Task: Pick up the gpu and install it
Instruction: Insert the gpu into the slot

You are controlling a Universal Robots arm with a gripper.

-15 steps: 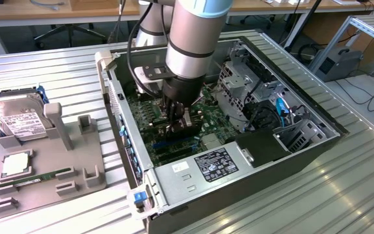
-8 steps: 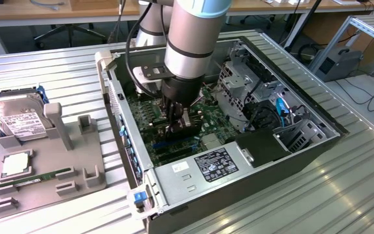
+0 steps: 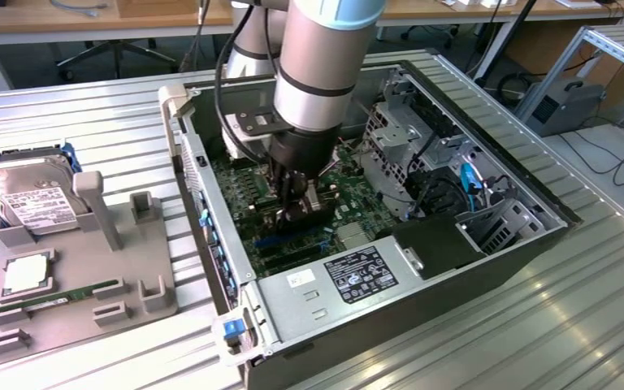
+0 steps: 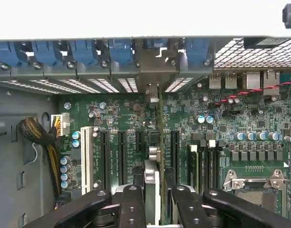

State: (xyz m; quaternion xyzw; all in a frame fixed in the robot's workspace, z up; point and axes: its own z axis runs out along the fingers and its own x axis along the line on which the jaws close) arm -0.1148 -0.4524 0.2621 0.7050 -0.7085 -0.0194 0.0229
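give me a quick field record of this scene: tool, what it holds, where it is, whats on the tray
tool: shut on the gpu, inside the open computer case
gpu: seen edge-on between the fingers, over the motherboard's expansion slots, bracket end toward the rear slot covers
computer case: side panel off
motherboard: green, CPU socket visible
tray: at the exterior view's left
hard drive: standing in the tray
memory stick: lying in the tray

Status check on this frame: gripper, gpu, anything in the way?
Gripper shut on gpu, down inside the computer case. Card edge-on over the motherboard slots, bracket end toward the rear slot covers. Nothing seen blocking.
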